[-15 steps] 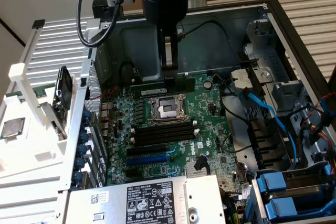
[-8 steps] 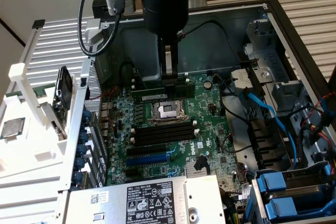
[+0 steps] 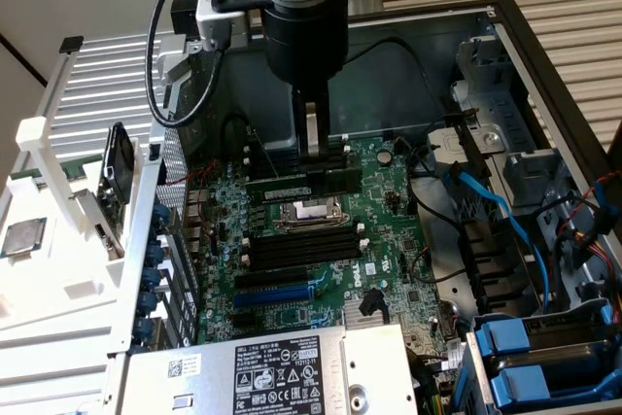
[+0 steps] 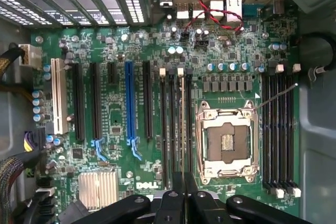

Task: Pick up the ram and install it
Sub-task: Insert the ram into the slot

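- Over the motherboard [image 4: 115, 51], beside the socket [image 4: 227, 142], the gripper [image 4: 184, 195] pinches the ram [image 4: 182, 129] between its fingers.
- Pickup looks done: the ram stands on edge, lined up along the black slots [image 4: 164, 129].
- Left to do, as I judge: seating it. Whether it has already entered a slot, I cannot tell.

Above the motherboard [image 3: 389, 230] the hand [image 3: 312, 151] with the ram [image 3: 287, 182] has open room; case wall [image 3: 408, 65], blue cables [image 3: 515, 230] and power supply [image 3: 194, 366] ring it.
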`<state>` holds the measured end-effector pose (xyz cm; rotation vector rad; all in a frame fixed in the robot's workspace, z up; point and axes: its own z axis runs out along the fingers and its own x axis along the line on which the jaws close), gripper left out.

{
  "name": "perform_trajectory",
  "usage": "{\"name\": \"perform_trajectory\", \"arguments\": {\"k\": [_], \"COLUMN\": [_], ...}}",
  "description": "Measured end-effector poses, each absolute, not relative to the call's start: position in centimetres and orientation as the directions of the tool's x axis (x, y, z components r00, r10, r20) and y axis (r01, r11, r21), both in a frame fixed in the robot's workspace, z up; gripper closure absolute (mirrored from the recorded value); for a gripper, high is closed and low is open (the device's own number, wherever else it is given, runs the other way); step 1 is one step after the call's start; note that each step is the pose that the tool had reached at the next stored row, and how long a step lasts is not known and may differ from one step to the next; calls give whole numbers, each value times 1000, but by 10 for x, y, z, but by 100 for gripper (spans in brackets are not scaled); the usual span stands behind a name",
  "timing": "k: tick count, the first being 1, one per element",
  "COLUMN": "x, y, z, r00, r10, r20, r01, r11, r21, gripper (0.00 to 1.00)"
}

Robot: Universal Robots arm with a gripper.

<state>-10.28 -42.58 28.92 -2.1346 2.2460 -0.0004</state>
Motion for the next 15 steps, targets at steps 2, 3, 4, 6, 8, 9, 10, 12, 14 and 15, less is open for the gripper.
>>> {"name": "perform_trajectory", "arguments": {"k": [2, 3, 4, 6, 8, 9, 10, 12, 14, 15], "x": [-104, -104, -104, -104, -104, -104, -104, -104, -104, -104], "y": [-426, -427, -428, -429, -430, -431, -431, -432, -434, -434], "z": [287, 286, 285, 284, 282, 282, 281, 280, 278, 277], "r00": [-50, -50, -50, -50, -50, -50, -50, -50, -50, -50], "r10": [-998, -998, -998, -998, -998, -998, -998, -998, -998, -998], "r20": [-32, -32, -33, -34, -35, -35, -36, -37, -38, -38], "r01": [-998, -998, -998, -998, -998, -998, -998, -998, -998, -998], "r11": [51, 51, 51, 51, 51, 52, 51, 51, 51, 52], "r21": [-34, -35, -35, -35, -35, -35, -35, -34, -34, -34], "gripper": [88, 88, 88, 88, 88, 88, 88, 88, 88, 88]}}
